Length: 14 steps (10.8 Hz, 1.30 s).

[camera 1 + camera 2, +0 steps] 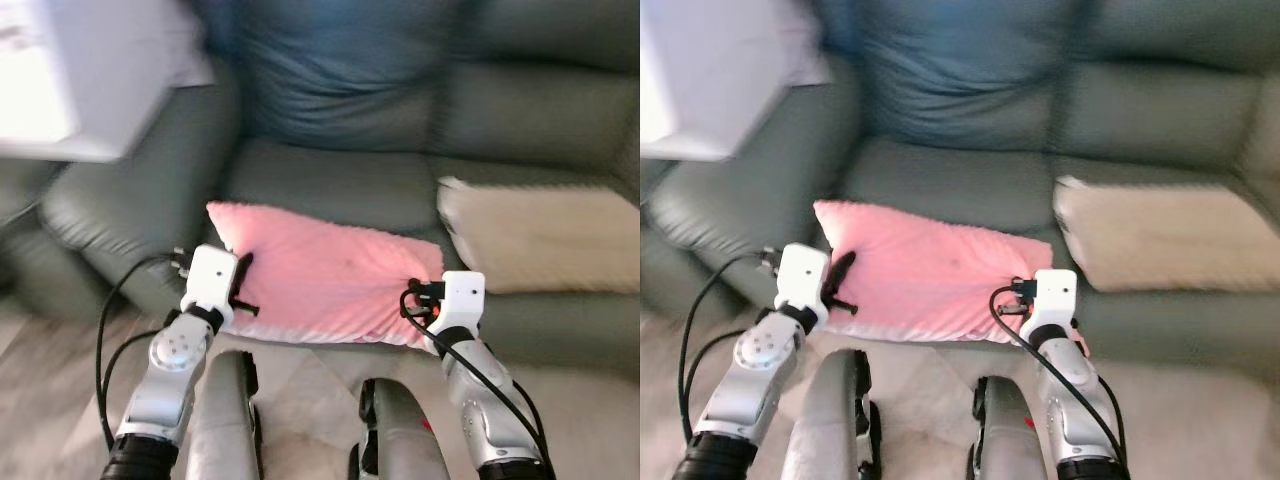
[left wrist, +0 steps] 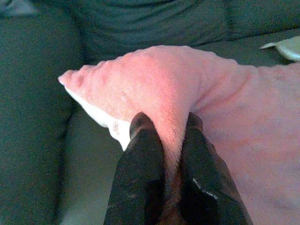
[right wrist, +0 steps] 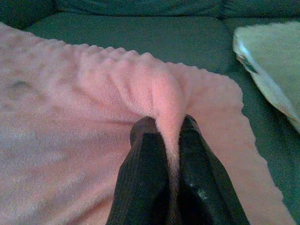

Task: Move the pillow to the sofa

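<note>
Left tool point(image 1: 243, 283) and right tool point(image 1: 418, 298), head views: each grips an end of the pink pillow point(image 1: 325, 275) at the sofa point(image 1: 330, 185) seat's front edge, beside a beige cushion point(image 1: 545, 235). Left wrist: fingers point(image 2: 140, 154) clamped on a pillow fold. Right wrist: fingers point(image 3: 145, 159) likewise pinch plush.

blurred white box point(image 1: 70, 75) cropped, beige cushion point(image 1: 545, 238) cropped

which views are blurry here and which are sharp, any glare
Both eye views are motion-smeared: sofa seams and beige cushion soft, white object top left blown out. Left wrist view is sharp on the pink pillow; right wrist view is clear but dimmer.
</note>
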Available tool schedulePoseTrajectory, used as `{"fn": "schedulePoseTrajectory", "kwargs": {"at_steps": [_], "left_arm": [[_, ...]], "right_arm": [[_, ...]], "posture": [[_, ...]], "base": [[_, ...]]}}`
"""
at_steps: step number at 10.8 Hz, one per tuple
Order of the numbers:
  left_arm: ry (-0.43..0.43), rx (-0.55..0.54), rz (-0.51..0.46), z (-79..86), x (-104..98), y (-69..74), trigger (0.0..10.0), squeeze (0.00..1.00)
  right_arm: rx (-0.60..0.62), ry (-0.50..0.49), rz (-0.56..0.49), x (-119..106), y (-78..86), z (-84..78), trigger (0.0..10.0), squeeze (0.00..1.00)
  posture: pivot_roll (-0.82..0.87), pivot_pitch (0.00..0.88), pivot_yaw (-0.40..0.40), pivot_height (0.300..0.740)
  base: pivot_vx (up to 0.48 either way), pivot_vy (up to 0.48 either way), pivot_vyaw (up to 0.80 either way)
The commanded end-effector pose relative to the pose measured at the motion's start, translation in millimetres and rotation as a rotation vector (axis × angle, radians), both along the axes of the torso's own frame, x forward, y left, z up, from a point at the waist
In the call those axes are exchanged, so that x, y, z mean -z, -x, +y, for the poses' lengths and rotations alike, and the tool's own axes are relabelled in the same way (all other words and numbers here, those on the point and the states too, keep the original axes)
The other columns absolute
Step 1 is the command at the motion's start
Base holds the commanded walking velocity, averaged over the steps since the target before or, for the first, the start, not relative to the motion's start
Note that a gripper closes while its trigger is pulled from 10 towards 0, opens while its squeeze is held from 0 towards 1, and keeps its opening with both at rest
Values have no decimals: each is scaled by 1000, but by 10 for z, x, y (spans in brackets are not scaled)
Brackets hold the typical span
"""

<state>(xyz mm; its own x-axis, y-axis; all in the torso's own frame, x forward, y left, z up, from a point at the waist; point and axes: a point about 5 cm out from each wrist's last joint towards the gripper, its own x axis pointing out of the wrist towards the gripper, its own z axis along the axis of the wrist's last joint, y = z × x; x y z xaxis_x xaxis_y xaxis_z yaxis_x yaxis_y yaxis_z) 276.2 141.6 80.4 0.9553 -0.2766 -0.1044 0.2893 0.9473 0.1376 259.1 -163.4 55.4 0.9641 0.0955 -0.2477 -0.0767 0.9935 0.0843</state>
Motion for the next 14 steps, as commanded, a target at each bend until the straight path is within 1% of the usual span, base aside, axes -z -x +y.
{"fn": "schedulePoseTrajectory", "kwargs": {"at_steps": [1, 3, 5, 8, 9, 12, 13, 14], "left_arm": [[5, 18, -31, -58, -56, 2, 10000, 0], [17, 24, -37, -86, -66, 2, 10000, 0], [13, 20, -36, -89, -62, -9, 10000, 0], [17, 12, -40, -91, -69, -20, 10000, 0], [19, 10, -38, -92, -67, -25, 10000, 0], [5, -18, -32, -89, -52, -38, 10000, 0], [-13, -43, -36, -21, -59, -82, 10000, 0], [-43, -100, -42, 73, -74, -173, 10000, 0]], "right_arm": [[11, 3, -14, -26, -11, -52, 10000, 0], [10, 2, -15, -26, -11, -48, 10000, 0], [-16, 18, -32, -62, -15, -2, 10000, 0], [-38, 19, -30, -62, -23, 18, 10000, 0], [-67, 34, -40, -83, -31, 47, 10000, 0], [-73, 27, -33, -89, -27, 48, 10000, 0], [-79, 19, -63, -208, -97, 72, 10000, 0], [-92, 33, -64, -234, -152, 76, 10000, 0]], "posture": [[-80, 146, -43, 625], [-80, 147, -44, 625], [-84, 149, -44, 625], [-85, 148, -46, 625], [-88, 147, -48, 625], [-84, 152, -49, 625], [-78, 182, -48, 625], [-67, 220, -50, 625]], "base": [[0, 0, 0], [133, 0, 0], [349, 0, 0], [374, 0, 0], [349, 0, 0], [0, 0, 0], [0, 0, 0], [0, 0, 0]]}}
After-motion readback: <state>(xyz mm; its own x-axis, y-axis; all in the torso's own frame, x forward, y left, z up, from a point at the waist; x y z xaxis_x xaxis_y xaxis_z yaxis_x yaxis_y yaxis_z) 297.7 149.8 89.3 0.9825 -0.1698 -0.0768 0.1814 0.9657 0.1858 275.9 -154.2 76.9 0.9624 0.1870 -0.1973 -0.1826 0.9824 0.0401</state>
